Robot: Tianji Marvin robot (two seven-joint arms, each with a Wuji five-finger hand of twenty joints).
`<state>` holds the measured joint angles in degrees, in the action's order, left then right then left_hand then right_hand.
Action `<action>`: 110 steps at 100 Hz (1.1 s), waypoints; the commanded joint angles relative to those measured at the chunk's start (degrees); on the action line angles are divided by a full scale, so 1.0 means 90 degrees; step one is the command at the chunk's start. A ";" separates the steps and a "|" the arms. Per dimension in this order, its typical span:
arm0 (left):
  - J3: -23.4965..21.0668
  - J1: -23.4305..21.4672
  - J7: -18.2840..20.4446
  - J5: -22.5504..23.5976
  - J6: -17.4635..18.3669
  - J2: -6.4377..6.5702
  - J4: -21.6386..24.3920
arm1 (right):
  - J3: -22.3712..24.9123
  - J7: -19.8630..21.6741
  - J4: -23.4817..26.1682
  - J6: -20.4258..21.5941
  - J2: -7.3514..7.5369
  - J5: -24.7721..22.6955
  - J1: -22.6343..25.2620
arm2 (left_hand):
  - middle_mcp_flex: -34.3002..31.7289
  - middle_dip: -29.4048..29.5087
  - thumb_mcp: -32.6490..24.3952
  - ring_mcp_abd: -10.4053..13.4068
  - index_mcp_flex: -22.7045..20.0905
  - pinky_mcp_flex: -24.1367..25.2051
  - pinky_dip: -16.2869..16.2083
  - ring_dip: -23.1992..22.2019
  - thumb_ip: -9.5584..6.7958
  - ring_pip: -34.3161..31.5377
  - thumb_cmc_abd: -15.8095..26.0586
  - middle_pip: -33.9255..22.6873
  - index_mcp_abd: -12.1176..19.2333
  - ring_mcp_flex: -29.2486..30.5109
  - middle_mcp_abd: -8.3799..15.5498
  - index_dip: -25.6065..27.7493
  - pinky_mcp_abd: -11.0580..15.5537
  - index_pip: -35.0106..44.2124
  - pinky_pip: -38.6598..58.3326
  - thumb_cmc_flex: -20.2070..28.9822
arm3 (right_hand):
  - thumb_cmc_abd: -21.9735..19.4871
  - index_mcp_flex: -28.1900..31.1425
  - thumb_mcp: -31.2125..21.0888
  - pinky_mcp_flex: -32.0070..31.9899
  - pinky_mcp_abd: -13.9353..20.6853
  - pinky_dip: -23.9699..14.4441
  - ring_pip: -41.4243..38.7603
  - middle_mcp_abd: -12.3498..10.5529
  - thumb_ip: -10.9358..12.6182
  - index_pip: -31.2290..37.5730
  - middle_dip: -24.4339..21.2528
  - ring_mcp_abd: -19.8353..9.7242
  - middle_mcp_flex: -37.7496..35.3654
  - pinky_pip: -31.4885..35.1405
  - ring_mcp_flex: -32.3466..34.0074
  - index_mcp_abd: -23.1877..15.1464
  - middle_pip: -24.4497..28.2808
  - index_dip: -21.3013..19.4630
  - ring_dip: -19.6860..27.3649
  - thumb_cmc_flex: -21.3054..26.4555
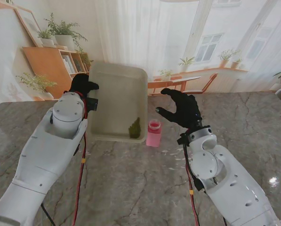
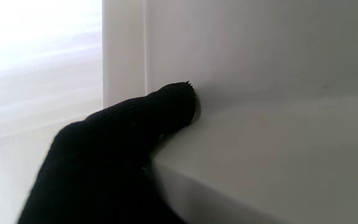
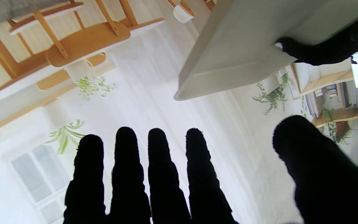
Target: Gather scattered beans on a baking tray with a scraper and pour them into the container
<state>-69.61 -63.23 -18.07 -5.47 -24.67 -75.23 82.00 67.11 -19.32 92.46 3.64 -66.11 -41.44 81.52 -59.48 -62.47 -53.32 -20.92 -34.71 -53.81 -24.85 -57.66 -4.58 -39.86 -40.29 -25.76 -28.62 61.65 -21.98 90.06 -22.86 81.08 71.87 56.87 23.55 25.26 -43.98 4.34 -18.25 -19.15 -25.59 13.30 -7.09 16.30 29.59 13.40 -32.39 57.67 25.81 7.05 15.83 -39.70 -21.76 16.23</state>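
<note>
My left hand [image 1: 83,85] grips the left rim of the pale baking tray [image 1: 113,89] and holds it lifted and steeply tilted. A heap of green beans [image 1: 135,129] lies in the tray's near right corner, right beside the pink container [image 1: 153,133] standing on the table. In the left wrist view a gloved finger [image 2: 169,105] presses on the tray wall [image 2: 259,62]. My right hand [image 1: 181,108] hovers open just right of the container, fingers [image 3: 160,168] spread and holding nothing. The right wrist view shows the tray's inside [image 3: 238,46]. No scraper is visible.
The marble table [image 1: 131,188] stretches toward me and to both sides. A few pale specks [image 1: 171,153] lie on it near the container. Behind the table's far edge is a backdrop with shelves, plants and chairs.
</note>
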 commanded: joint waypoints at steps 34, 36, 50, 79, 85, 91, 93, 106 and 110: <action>0.0619 0.0960 -0.0157 0.0048 0.1193 -0.0185 -0.1201 | -0.0471 0.0164 -0.0477 0.0268 -0.0081 0.0238 -0.0788 | -0.0107 -0.0148 -0.0745 0.1104 0.0449 -0.0360 -0.0836 -0.0148 -0.0260 -0.0092 0.0178 -0.0335 -0.1264 0.0424 0.1127 -0.0012 0.1574 -0.0236 0.0814 0.0797 | -0.0215 0.0161 0.0163 0.0119 -0.0062 -0.0127 0.0129 -0.0216 0.0240 0.0124 -0.0024 -0.0193 -0.0187 -0.0073 0.0144 -0.0165 0.0057 0.0168 -0.0019 0.0081; 0.0655 0.1001 -0.0175 0.0061 0.1251 -0.0197 -0.1250 | -0.0495 0.0174 -0.0514 0.0276 -0.0084 0.0256 -0.0821 | -0.0106 -0.0147 -0.0741 0.1106 0.0451 -0.0357 -0.0837 -0.0147 -0.0261 -0.0089 0.0183 -0.0335 -0.1264 0.0422 0.1126 -0.0012 0.1574 -0.0234 0.0809 0.0796 | -0.0214 0.0166 0.0168 0.0121 -0.0065 -0.0126 0.0133 -0.0215 0.0239 0.0125 -0.0026 -0.0195 -0.0196 -0.0075 0.0146 -0.0158 0.0058 0.0170 -0.0017 0.0077; 0.0836 0.1243 -0.0182 0.0044 0.1489 -0.0253 -0.1472 | -0.0641 0.0249 -0.0731 0.0336 -0.0106 0.0400 -0.1025 | -0.0096 -0.0138 -0.0716 0.1114 0.0454 -0.0356 -0.0855 -0.0137 -0.0278 -0.0069 0.0187 -0.0328 -0.1264 0.0421 0.1125 -0.0012 0.1570 -0.0228 0.0779 0.0800 | -0.0208 0.0206 0.0177 0.0124 -0.0066 -0.0122 0.0146 -0.0216 0.0241 0.0137 -0.0042 -0.0186 -0.0209 -0.0081 0.0171 -0.0164 0.0050 0.0179 -0.0011 0.0089; 0.1082 0.1598 -0.0418 -0.0064 0.1854 -0.0426 -0.1887 | -0.0753 0.0359 -0.0891 0.0398 -0.0106 0.0452 -0.1224 | -0.0072 -0.0135 -0.0673 0.1140 0.0493 -0.0351 -0.0876 -0.0130 -0.0298 -0.0051 0.0226 -0.0327 -0.1264 0.0406 0.1153 -0.0012 0.1616 -0.0225 0.0731 0.0799 | -0.0205 0.0225 0.0178 0.0188 -0.0072 -0.0103 0.0185 -0.0224 0.0243 0.0137 -0.0065 -0.0186 -0.0236 -0.0108 0.0207 -0.0163 0.0027 0.0204 -0.0001 0.0088; 0.1145 0.1643 -0.0473 -0.0075 0.1941 -0.0461 -0.1968 | -0.0762 0.0377 -0.0901 0.0398 -0.0103 0.0447 -0.1248 | -0.0067 -0.0134 -0.0657 0.1124 0.0501 -0.0348 -0.0886 -0.0128 -0.0304 -0.0042 0.0228 -0.0327 -0.1264 0.0399 0.1139 -0.0012 0.1608 -0.0225 0.0716 0.0808 | -0.0199 0.0232 0.0177 0.0209 -0.0074 -0.0102 0.0186 -0.0214 0.0243 0.0139 -0.0067 -0.0184 -0.0247 -0.0107 0.0218 -0.0164 0.0026 0.0208 -0.0003 0.0086; 0.1214 0.1686 -0.0505 -0.0024 0.2003 -0.0482 -0.2044 | -0.0772 0.0408 -0.0904 0.0398 -0.0097 0.0437 -0.1274 | -0.0069 -0.0135 -0.0654 0.1138 0.0504 -0.0351 -0.0895 -0.0129 -0.0312 -0.0041 0.0230 -0.0330 -0.1264 0.0396 0.1148 -0.0012 0.1613 -0.0223 0.0716 0.0804 | -0.0199 0.0229 0.0176 0.0210 -0.0075 -0.0102 0.0188 -0.0227 0.0243 0.0138 -0.0069 -0.0186 -0.0246 -0.0109 0.0226 -0.0165 0.0021 0.0212 -0.0004 0.0082; 0.1237 0.1701 -0.0513 -0.0002 0.2023 -0.0488 -0.2069 | -0.0777 0.0417 -0.0905 0.0396 -0.0096 0.0436 -0.1282 | -0.0065 -0.0133 -0.0653 0.1135 0.0504 -0.0351 -0.0897 -0.0129 -0.0314 -0.0040 0.0232 -0.0328 -0.1264 0.0396 0.1152 -0.0012 0.1614 -0.0222 0.0715 0.0802 | -0.0199 0.0232 0.0174 0.0210 -0.0075 -0.0102 0.0189 -0.0219 0.0243 0.0138 -0.0068 -0.0180 -0.0254 -0.0109 0.0227 -0.0160 0.0022 0.0213 -0.0004 0.0083; 0.1325 0.1742 -0.0617 0.0026 0.2180 -0.0537 -0.2139 | -0.0813 0.0444 -0.0901 0.0366 -0.0095 0.0429 -0.1327 | -0.0060 -0.0132 -0.0636 0.1137 0.0504 -0.0344 -0.0904 -0.0129 -0.0318 -0.0033 0.0234 -0.0328 -0.1264 0.0391 0.1149 -0.0012 0.1617 -0.0222 0.0698 0.0804 | -0.0196 0.0232 0.0169 0.0212 -0.0078 -0.0099 0.0195 -0.0226 0.0243 0.0139 -0.0070 -0.0190 -0.0252 -0.0115 0.0230 -0.0166 0.0015 0.0219 -0.0006 0.0080; 0.1342 0.1742 -0.0680 0.0050 0.2238 -0.0550 -0.2145 | -0.0822 0.0450 -0.0896 0.0356 -0.0094 0.0420 -0.1334 | -0.0056 -0.0132 -0.0632 0.1143 0.0512 -0.0338 -0.0903 -0.0128 -0.0317 -0.0029 0.0248 -0.0327 -0.1264 0.0385 0.1154 -0.0012 0.1622 -0.0222 0.0685 0.0804 | -0.0195 0.0235 0.0167 0.0220 -0.0084 -0.0100 0.0196 -0.0223 0.0243 0.0141 -0.0070 -0.0184 -0.0255 -0.0112 0.0232 -0.0161 0.0016 0.0220 -0.0006 0.0082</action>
<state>-57.75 -47.97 -23.28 -5.09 -5.46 -79.33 62.24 59.77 -16.04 84.15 6.90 -66.83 -37.52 69.91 -58.95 -62.47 -53.32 -20.51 -34.06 -53.76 -28.93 -58.06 -4.56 -39.85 -40.24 -26.04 -28.62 61.65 -21.79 90.01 -22.86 81.09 71.44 57.48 22.93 26.49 -43.32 6.29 -18.25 -19.16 -24.67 12.60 -7.09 17.06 29.59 12.73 -33.92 57.57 27.43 6.70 15.84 -39.04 -21.76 16.83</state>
